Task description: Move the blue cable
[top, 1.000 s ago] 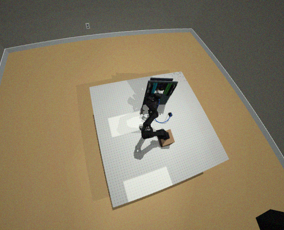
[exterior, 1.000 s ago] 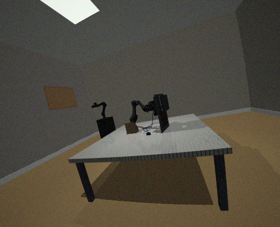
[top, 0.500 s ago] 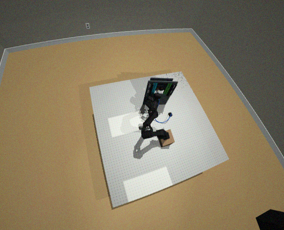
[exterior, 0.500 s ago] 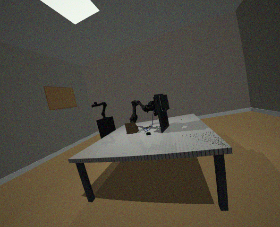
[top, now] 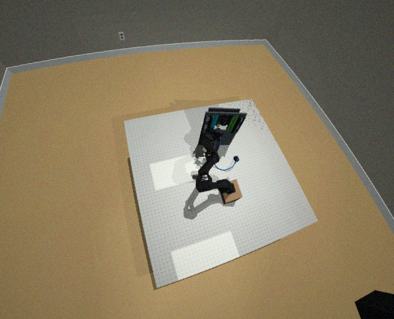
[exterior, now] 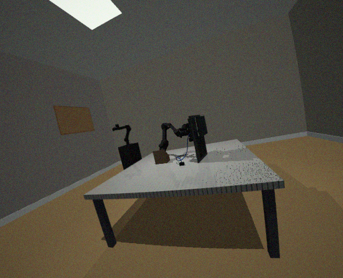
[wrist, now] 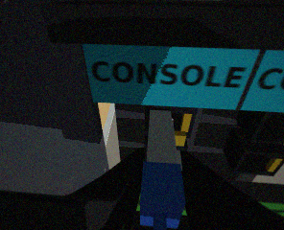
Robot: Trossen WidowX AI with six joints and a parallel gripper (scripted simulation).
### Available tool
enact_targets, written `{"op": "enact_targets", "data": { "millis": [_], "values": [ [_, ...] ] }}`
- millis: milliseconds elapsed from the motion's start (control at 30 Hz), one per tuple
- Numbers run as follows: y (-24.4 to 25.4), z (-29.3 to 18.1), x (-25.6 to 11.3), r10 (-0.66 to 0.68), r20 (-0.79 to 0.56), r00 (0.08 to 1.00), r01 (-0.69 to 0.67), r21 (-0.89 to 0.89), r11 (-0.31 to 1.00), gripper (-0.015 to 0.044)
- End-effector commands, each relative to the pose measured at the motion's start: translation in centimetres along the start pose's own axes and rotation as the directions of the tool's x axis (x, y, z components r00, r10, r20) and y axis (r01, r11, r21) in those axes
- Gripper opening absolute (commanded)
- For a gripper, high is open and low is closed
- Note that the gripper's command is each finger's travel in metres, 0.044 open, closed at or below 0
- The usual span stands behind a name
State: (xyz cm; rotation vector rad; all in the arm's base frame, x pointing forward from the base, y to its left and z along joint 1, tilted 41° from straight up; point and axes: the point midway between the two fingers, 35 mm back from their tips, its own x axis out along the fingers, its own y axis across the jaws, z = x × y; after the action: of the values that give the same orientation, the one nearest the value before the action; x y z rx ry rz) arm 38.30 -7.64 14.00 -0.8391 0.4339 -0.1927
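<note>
The fingers are shut on the blue plug [wrist: 162, 192], with its grey tip pointing at the ports under the teal CONSOLE label [wrist: 168, 74]. The blue cable [top: 226, 169] [exterior: 187, 147] hangs down to the surface [top: 265, 192] [exterior: 165, 179]. I can't tell which server this is, or if the plug is out. Pushing it in the lower port and letting go seem left.

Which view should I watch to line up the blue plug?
The wrist view: it shows the blue plug large, held in the claw, its grey front end just below the CONSOLE label. The top view hides the plug around the arm; the exterior view shows the blue cable, but no distinguishable plug.
</note>
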Motion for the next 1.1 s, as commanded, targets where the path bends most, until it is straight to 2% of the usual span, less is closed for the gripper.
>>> {"op": "enact_targets", "data": {
  "millis": [0,1067],
  "values": [
    [-0.07,0.0,0.18,-0.006,-0.004,1.0,0.006,0.004,1.0,0.0],
    [-0.08,0.33,1.03,-0.008,-0.004,1.0,0.008,0.005,1.0,0.0]
  ]
}}
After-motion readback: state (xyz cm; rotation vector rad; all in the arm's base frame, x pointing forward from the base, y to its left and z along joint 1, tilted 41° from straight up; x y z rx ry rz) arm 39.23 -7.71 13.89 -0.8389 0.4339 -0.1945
